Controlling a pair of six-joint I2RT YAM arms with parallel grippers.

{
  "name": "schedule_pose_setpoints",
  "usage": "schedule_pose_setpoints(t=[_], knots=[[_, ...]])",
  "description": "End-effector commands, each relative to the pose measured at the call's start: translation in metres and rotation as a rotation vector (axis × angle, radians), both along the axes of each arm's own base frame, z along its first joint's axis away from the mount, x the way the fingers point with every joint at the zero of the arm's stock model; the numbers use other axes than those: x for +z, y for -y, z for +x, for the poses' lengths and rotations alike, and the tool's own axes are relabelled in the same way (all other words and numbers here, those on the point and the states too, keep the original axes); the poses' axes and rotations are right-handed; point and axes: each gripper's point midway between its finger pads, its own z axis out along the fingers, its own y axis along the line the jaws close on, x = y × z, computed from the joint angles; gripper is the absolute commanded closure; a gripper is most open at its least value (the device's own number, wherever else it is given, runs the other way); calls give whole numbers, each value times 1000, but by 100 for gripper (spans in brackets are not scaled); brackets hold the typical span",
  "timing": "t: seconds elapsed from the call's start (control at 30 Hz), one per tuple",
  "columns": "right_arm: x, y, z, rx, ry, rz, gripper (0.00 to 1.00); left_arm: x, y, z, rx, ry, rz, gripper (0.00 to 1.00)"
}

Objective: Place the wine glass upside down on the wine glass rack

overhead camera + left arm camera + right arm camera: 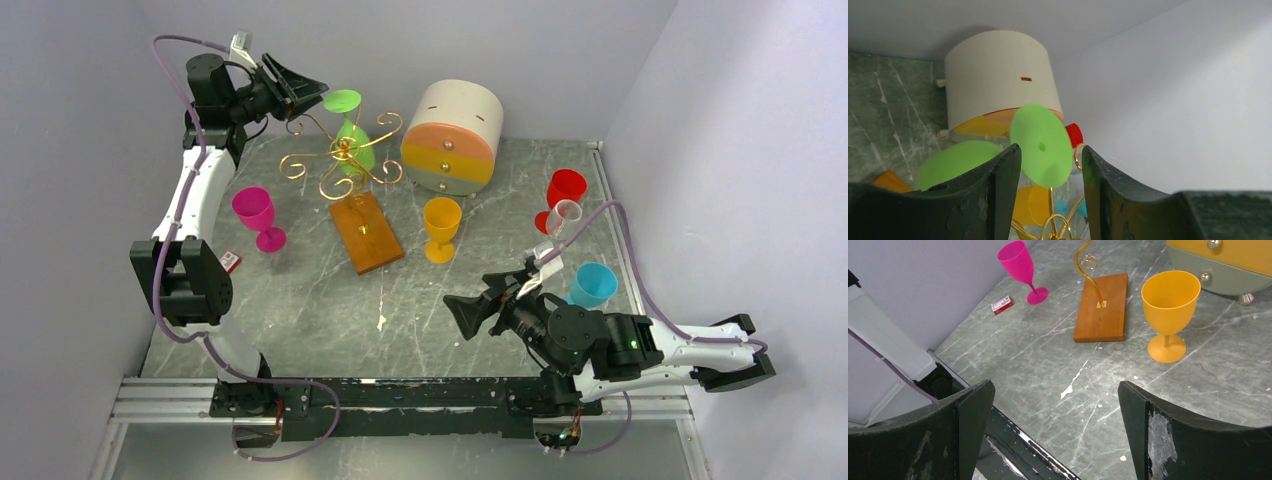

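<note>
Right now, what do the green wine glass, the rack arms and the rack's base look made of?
Green wine glass: probably plastic; opaque, matte, moulding dimple in the foot.
Rack arms: thin gold-toned metal wire, glossy, bent into scrolls.
Base: wood, brown with a satin sheen; solid or veneer, cannot tell.
</note>
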Motion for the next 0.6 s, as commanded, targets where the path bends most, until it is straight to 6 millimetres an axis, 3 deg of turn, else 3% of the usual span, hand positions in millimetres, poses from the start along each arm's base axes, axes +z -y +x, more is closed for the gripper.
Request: schedule_pose_setpoints(t=[0.0, 0.2, 0.37, 0.4, 0.5, 0.57], knots=[[13, 0, 0, 2, 4, 45, 0, -15, -16, 14, 71, -24, 72, 46], [15, 3, 1, -6, 13, 39, 0, -13, -23, 14, 111, -12, 125, 46], [13, 4, 3, -11, 32, 5, 0, 0, -36, 7, 196, 15, 189, 41], [13, 5, 4, -16, 33, -9, 0, 7, -39, 4, 220, 29, 201, 39], [14, 9, 6, -40, 29, -34, 0, 18, -46, -4, 262, 64, 229, 18], [14, 9, 7, -43, 29, -37, 0, 23, -48, -8, 278, 83, 244, 15]])
